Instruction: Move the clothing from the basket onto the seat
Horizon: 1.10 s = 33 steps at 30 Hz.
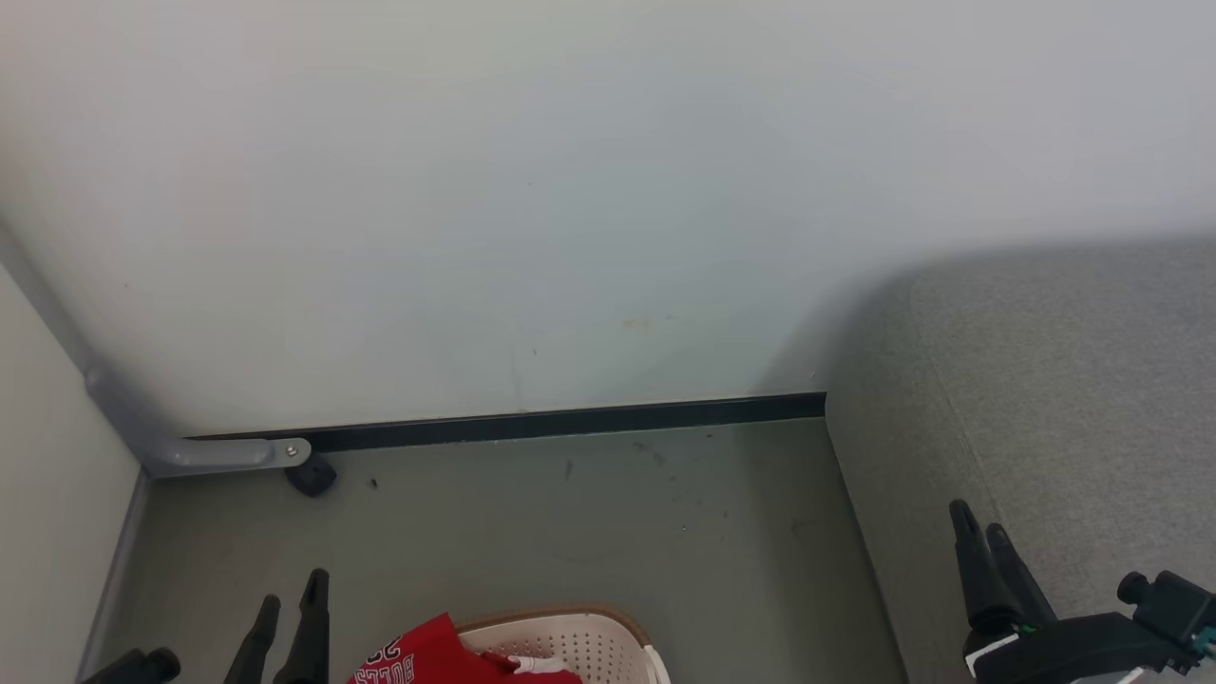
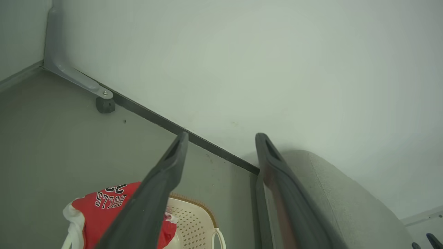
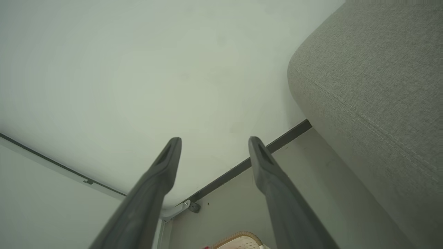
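- The floor (image 1: pixel 589 532) is a smooth grey-green sheet with a few small dark scuffs, and it runs from the near edge to the far wall (image 1: pixel 570 190)
- That wall is plain, pale and matt; a thin dark skirting strip (image 1: pixel 570 421) lines its foot from the left corner to the seat (image 1: pixel 1064 399)
- At the far left a second pale wall panel (image 1: pixel 47 494) meets it, with a grey metal bracket (image 1: pixel 228 454) fixed low along the joint and a small dark stopper (image 1: pixel 312 477) on the floor just beside the bracket's end
- The seat takes up the right side, reaching the far wall: grey woven fabric, a rounded corner and a stitched seam
- The basket (image 1: pixel 589 641) stands on the floor at the near edge, left of the seat and apart from it, with cream perforated walls, a brown woven-look rim and a white handle on its right
- The clothing (image 1: pixel 432 655) lies in the basket, red with white trim, heaped over the left rim, its "BULLS" lettering upside down in the head view
- The left gripper (image 1: pixel 294 589) hangs over the near-left floor, close to the clothing, fingers spread apart with nothing between them
- The right gripper (image 1: pixel 978 520) hovers near right against the seat's edge, fingers likewise spread and holding nothing
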Available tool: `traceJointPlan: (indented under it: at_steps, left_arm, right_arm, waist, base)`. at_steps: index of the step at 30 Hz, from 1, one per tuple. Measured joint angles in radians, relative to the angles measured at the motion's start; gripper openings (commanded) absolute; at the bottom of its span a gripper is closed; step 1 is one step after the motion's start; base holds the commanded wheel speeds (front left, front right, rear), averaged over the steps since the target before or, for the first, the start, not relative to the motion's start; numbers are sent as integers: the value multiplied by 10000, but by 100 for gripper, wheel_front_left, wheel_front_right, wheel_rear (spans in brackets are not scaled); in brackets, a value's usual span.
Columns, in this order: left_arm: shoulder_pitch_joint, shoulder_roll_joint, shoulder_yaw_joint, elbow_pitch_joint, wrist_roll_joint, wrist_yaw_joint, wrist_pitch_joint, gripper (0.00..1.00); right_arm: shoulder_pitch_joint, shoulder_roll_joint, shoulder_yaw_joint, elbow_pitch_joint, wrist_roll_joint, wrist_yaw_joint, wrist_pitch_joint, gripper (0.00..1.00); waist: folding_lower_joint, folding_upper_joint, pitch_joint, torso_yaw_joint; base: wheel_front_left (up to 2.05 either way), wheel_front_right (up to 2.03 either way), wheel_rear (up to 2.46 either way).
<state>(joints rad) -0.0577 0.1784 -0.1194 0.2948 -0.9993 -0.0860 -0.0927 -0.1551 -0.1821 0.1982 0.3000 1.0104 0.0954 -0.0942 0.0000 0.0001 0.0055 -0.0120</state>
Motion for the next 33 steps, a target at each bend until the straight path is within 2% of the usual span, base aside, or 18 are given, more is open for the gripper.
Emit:
traceJointPlan:
  at_steps: [6, 9, 19, 33]
  left_arm:
    - [-27, 194, -207, 19, 1448, 499, -267, 100]
    - [-43, 249, -274, 17, 1881, 594, -343, 100]
    - [-145, 343, -474, -46, 3281, 779, -748, 100]
    - [-197, 447, -564, -77, 5081, 817, -1271, 100]
  right_arm:
    - [-108, -192, 499, 105, -1110, -203, -253, 100]
    - [-248, -259, 692, 165, -1546, -263, -366, 100]
    - [-453, -453, 1164, 244, -2784, -368, -750, 100]
    - [-652, -669, 1678, 217, -4437, -368, -1277, 100]
  waist:
    - [0, 0, 13, -22]
    - [0, 0, 20, -31]
    - [0, 0, 45, -53]
    - [0, 0, 83, -33]
  base:
    - [0, 0, 0]
    - [0, 0, 0]
    - [0, 0, 0]
    - [0, 0, 0]
